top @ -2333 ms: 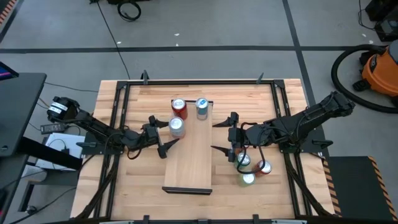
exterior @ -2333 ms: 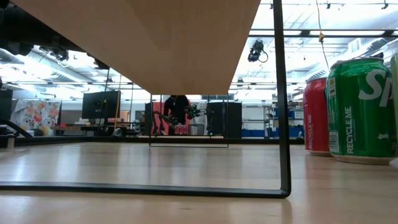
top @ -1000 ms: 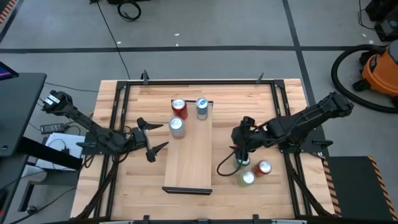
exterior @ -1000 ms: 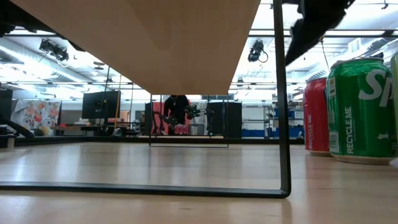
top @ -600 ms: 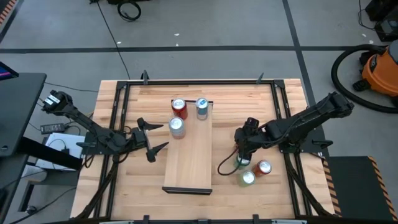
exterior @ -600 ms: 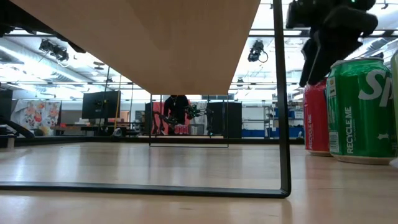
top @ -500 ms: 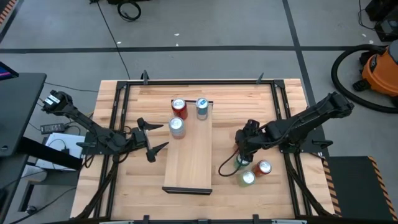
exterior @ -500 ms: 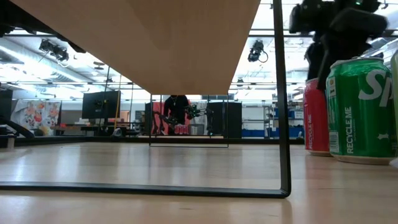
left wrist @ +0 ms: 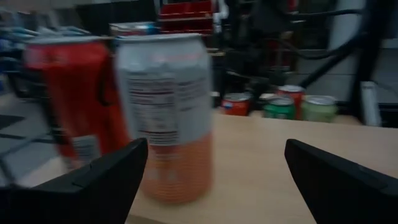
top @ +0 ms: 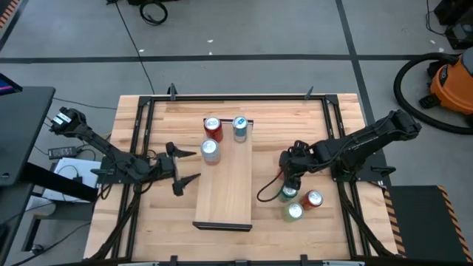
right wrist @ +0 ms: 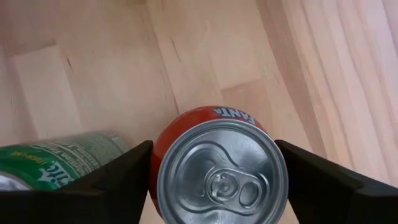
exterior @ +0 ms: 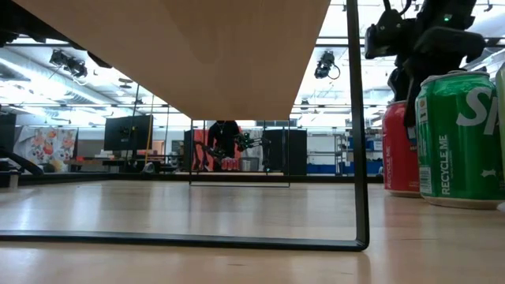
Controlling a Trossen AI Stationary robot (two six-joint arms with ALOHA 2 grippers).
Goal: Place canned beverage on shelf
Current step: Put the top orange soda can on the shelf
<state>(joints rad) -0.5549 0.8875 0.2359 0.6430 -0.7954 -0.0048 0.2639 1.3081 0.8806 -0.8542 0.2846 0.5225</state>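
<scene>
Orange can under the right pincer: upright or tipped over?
Upright. The right wrist view looks straight down on the orange can's round lid and pull tab, with the right pincer's fingers on both sides.

Both arms matte black, jointed slim links. Left arm (top: 111,154): white label patches at rear joint, long tapered black fingers (top: 185,179). Right arm (top: 362,140): black cable loop (top: 267,193) hanging off wrist, small green LED on wrist housing in low view. Finger inner faces flat, dark.
</scene>
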